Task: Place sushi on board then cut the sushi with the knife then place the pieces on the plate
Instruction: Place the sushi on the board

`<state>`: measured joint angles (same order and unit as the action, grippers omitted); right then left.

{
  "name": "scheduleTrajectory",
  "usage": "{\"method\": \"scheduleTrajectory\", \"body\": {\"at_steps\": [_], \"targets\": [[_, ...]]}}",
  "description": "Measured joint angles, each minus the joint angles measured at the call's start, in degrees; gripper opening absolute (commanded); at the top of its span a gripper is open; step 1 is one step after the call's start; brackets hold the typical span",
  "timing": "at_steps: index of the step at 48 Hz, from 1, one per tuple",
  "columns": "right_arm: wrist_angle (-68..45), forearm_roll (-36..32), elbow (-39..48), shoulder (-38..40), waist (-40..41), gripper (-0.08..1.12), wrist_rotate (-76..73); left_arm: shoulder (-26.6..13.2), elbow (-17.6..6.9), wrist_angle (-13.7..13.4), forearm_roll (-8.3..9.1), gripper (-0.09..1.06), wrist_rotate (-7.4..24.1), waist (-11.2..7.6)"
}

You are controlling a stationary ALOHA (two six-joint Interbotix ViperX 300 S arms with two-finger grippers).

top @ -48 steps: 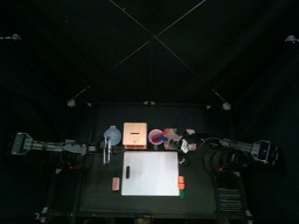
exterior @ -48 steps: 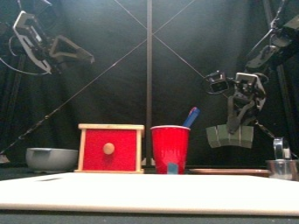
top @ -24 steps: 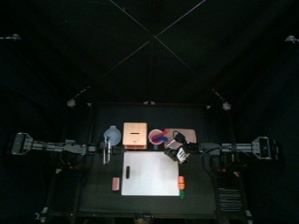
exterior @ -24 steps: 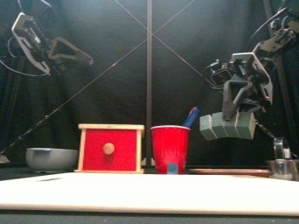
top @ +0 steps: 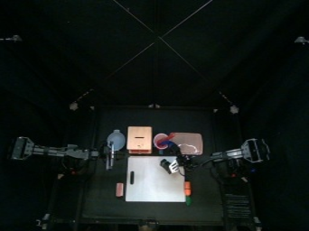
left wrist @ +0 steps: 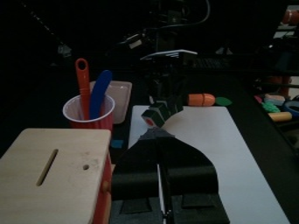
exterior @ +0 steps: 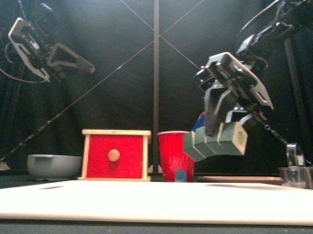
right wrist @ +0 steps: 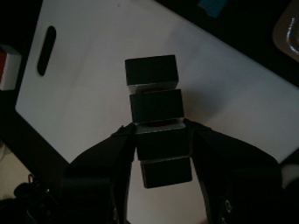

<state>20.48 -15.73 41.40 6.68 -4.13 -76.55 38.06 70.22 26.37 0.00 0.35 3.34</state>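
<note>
As the right arm swings in: its right hand [exterior: 224, 132] has carried the sushi roll [right wrist: 156, 112] from above the pink tray [top: 191, 138] on the right to a spot over the white board [top: 151, 185].
Right hand: clamped on the roll partway along, with two blocks jutting out past the grip.
Sushi roll: in the air and still in one piece. The front view shows it tilted and clear of the board, so it is not yet set down.
Meaning for the task: the carry looks nearly done, and the first step now needs only lowering and release.
Knife: both toy knives stand untouched in the red cup [exterior: 178, 155] behind the board.
Left hand [left wrist: 163, 162]: held high at the left, off the tabletop. It is shut, its fingers together.
Risk: the blocks come apart, so a tilted release might split the roll.
</note>
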Motion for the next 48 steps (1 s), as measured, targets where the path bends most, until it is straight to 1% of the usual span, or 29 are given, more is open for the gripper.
{"method": "scheduleTrajectory", "body": {"at_steps": [10, 27, 38, 48], "targets": [[9.2, -7.1, -7.1, -6.3, -4.8, 0.67, -15.6, -0.1, 0.0, 0.0, -0.09, -0.01, 0.0, 0.18], [20.1, -17.5, -16.9, -15.0, -12.2, 0.71, -41.0, 0.0, 0.0, 0.0, -0.09, -0.01, 0.1, 0.62], [29.9, -18.5, -24.0, -20.9, -15.4, 0.72, -50.0, 0.0, 0.3, 0.0, -0.09, -0.01, 0.1, 0.70], [37.4, -15.0, -29.6, -24.8, -15.6, 0.72, -50.9, -0.1, 0.2, -0.1, -0.09, -0.01, 0.1, 0.88]]}}
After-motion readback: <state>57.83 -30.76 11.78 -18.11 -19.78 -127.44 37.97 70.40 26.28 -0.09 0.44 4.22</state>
